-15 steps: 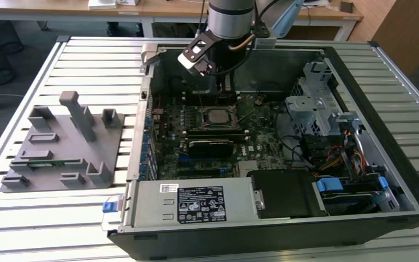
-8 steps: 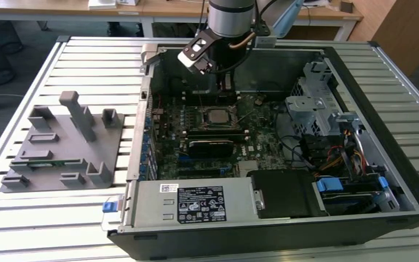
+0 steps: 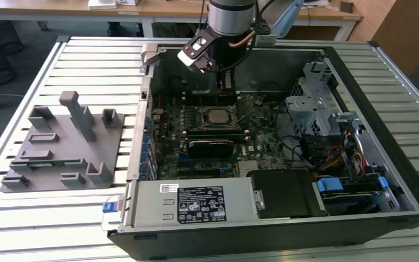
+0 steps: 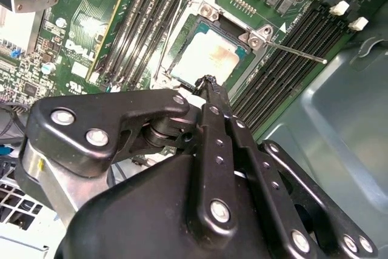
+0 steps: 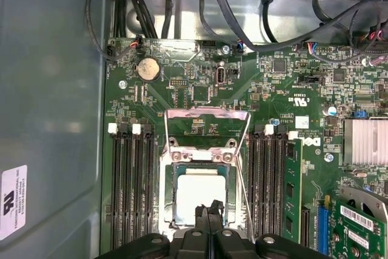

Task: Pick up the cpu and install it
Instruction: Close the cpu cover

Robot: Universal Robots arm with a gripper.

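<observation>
The cpu [image 5: 197,193] is seen lying flat in the socket frame [image 5: 200,150], with the gripper [image 5: 210,209] clenched and empty nearby. The chip is judged light, rigid and fragile, best gripped by opposite edges.

Grey tray [image 3: 65,152] beside open computer case [image 3: 282,236]

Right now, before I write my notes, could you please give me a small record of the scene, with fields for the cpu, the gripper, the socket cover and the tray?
cpu: lies flat in the motherboard socket, silvery top up
gripper: fingers shut, nothing between them; tips at the cpu's edge, contact cannot be told
socket cover: swung open, not over the cpu
grey tray: on the slatted table, at the exterior view's left of the computer case
</observation>
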